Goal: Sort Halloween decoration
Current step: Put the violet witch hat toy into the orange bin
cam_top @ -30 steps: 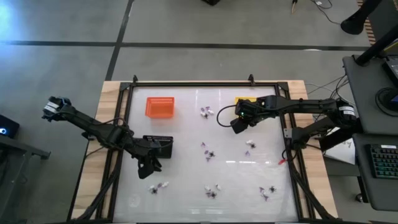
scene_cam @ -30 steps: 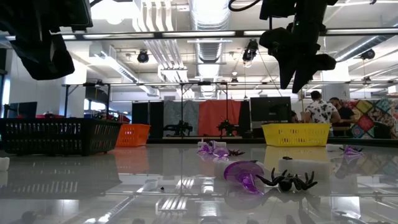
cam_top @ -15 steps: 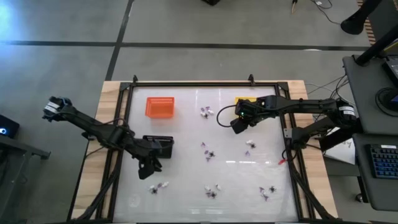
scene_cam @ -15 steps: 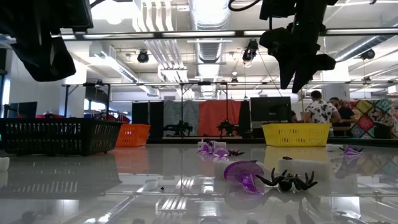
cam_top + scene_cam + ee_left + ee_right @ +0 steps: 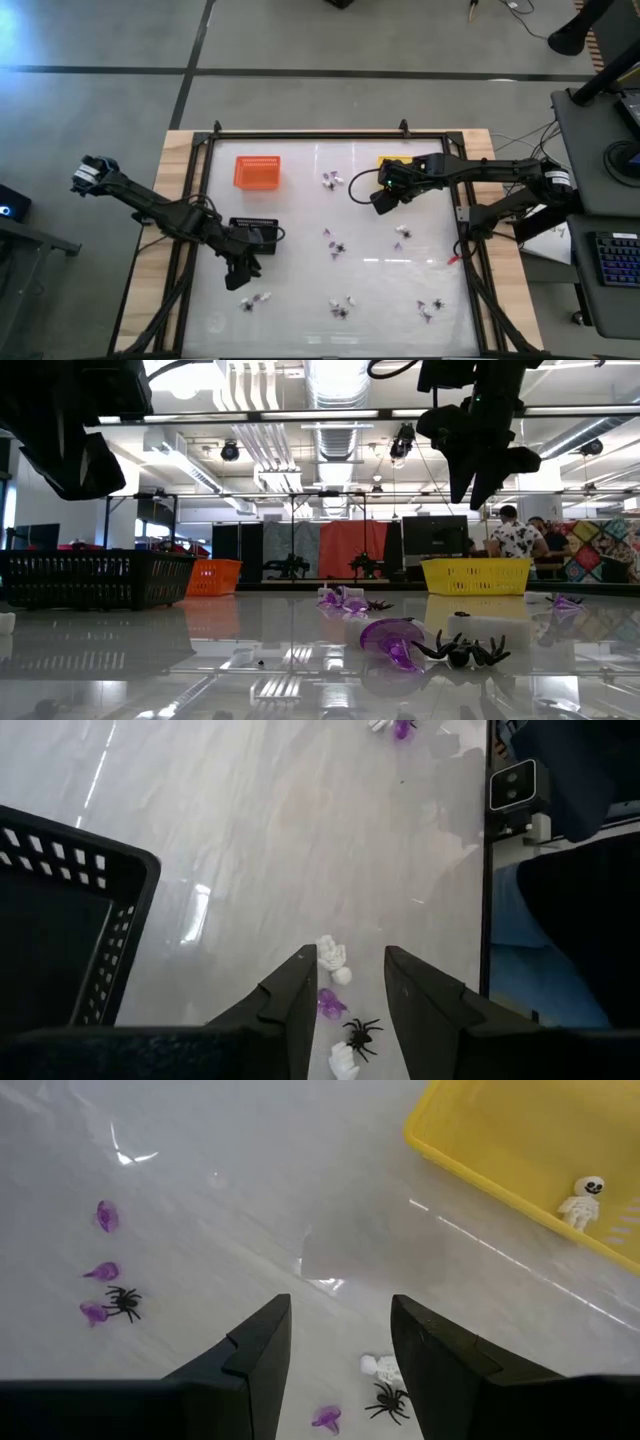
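From above, you see the left gripper [image 5: 236, 277] beside the black basket [image 5: 262, 235] near the table's [image 5: 300, 200] left edge, and the right gripper [image 5: 380, 203] just in front of the yellow basket [image 5: 390, 161] toward the far right corner. The Halloween decoration [image 5: 338, 246] lies scattered across the table's middle and near edge. At table height, you see a purple piece and a black spider [image 5: 462, 651] close by. The left wrist view shows you that gripper's fingers [image 5: 295, 995] apart and empty over white and purple trinkets [image 5: 332, 960]. The right wrist view shows its fingers [image 5: 262, 1342] partly open, and a skeleton [image 5: 580, 1200] inside the yellow basket.
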{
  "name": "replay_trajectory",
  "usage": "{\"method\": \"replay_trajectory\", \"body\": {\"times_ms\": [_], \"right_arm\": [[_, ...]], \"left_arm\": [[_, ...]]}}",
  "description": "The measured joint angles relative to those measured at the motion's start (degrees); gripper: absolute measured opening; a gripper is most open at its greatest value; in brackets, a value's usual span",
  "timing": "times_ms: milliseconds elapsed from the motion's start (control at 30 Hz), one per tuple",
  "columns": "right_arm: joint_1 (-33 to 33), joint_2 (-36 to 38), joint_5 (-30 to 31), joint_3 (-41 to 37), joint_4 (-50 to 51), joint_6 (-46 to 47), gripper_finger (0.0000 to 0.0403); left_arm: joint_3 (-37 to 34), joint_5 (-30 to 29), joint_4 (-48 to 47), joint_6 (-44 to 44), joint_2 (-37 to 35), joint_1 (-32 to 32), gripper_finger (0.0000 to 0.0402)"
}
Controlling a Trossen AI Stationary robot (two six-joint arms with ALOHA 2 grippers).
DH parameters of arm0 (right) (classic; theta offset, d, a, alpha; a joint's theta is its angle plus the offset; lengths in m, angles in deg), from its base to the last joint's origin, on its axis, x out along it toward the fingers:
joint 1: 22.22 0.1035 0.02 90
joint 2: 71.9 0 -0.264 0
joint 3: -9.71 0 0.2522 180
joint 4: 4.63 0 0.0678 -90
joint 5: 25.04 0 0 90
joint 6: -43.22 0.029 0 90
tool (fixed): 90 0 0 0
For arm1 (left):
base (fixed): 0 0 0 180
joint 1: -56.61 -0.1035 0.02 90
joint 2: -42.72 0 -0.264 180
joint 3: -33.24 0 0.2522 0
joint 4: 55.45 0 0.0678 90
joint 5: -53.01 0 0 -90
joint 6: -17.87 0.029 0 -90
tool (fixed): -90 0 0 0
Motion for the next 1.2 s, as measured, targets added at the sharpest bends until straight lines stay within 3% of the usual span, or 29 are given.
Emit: {"method": "replay_trajectory", "body": {"times_ms": [300, 1200], "right_arm": [[0.00, 0.00, 1.65, 0.00, -0.02, -0.16, 0.0164], [-0.02, 0.00, 0.17, 0.00, -0.20, -1.61, 0.0164]], "left_arm": [[0.00, 1.22, 0.02, 0.04, -0.38, 0.00, 0.0134], [0.00, -3.27, -1.44, 3.65, -0.31, 0.00, 0.0130]]}}
